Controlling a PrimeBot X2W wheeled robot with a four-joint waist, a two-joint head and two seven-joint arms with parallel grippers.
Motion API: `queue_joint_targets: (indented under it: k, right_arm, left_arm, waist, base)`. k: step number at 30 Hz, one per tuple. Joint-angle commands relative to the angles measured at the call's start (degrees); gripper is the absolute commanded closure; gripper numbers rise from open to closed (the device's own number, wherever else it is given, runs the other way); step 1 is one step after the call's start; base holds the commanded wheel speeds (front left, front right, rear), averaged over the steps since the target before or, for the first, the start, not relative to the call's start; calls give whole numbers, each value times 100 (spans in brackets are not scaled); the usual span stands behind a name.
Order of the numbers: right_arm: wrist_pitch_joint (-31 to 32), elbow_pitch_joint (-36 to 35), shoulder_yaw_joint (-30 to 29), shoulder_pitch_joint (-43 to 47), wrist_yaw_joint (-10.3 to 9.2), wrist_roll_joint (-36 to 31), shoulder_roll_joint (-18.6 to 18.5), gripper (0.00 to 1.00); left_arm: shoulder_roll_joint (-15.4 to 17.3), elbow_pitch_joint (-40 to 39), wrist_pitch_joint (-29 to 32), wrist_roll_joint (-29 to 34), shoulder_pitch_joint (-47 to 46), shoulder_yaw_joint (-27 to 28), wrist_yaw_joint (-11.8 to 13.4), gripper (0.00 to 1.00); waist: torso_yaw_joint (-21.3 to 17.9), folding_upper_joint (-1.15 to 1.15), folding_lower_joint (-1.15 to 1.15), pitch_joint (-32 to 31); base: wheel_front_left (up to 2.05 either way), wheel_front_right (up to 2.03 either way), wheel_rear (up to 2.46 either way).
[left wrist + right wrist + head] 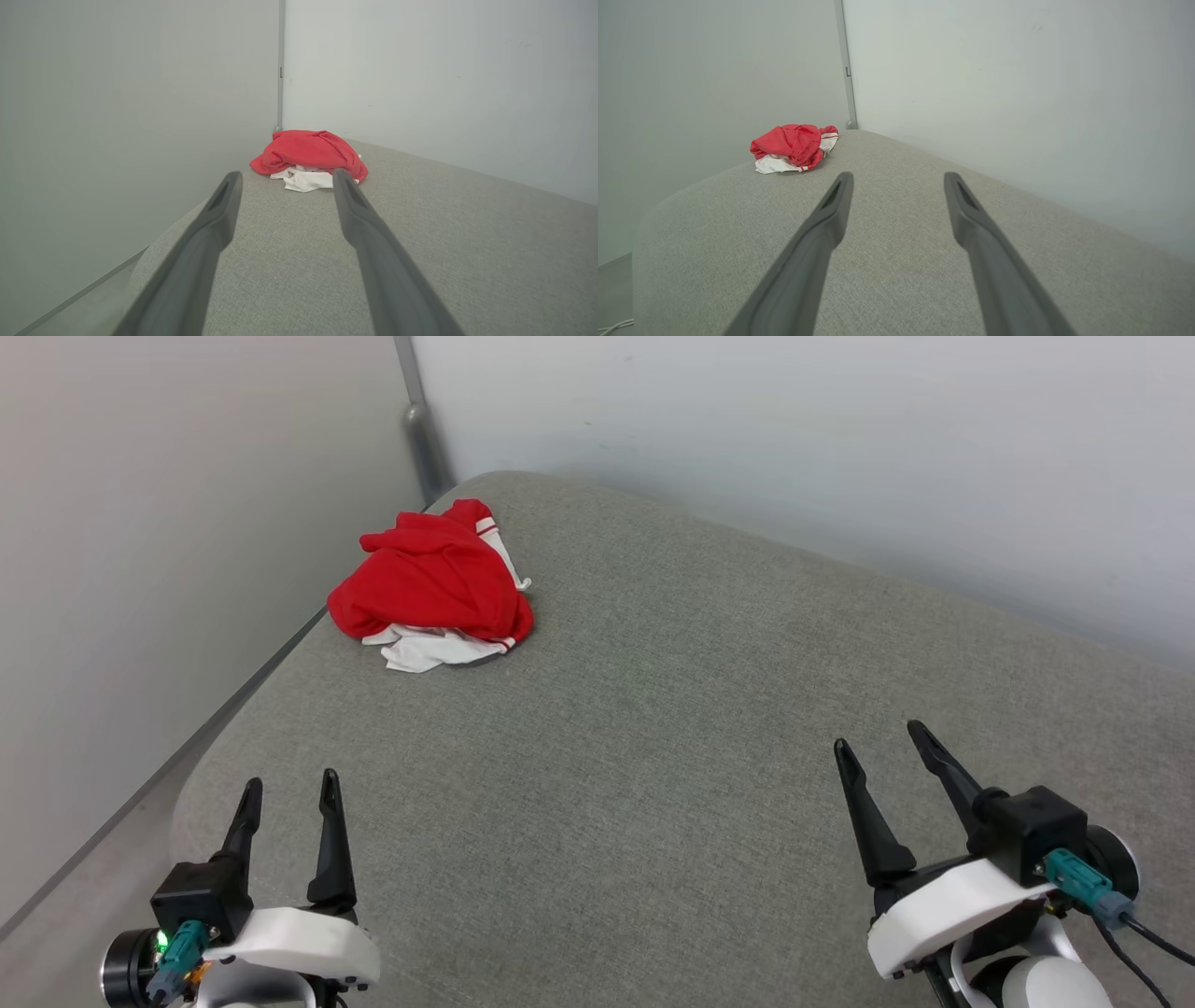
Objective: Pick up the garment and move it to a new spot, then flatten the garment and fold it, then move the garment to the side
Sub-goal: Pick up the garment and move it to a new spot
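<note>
Nothing is done yet: the garment (429,583) lies crumpled on the grey cushion (653,756), well ahead of the left gripper (290,780) and forward-left of the right gripper (879,735). Both are released and empty, so every step remains.

The garment (429,583) lay bunched, its underside and inner folds hidden (collar impossible to pick out), white sleeves partly buried.
</note>
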Motion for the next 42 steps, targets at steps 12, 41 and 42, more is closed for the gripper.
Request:
queue_joint_targets:
  k: [12,41,42]
  right_arm:
    - [238,-445,-25,-536,-3,-100,-86,0]
    - [50,-1141,-497,-1569,-2,23,-163,0]
    - [33,-1136,-488,-1582,-2,30,-158,0]
  left_arm:
    - [204,-1,-14,-106,-1072,281,-67,0]
    - [3821,2494,5003,-2697,-4539,-237,-299,0]
    - [3878,2571,5118,-2737,-4511,-230,-299,0]
  waist:
    - [-716,0,0,884]
    - [-2455,0,0,3661]
    - [-2480,0,0,3706]
  base:
    - [0,0,0]
    - [0,0,0]
    - [0,0,0]
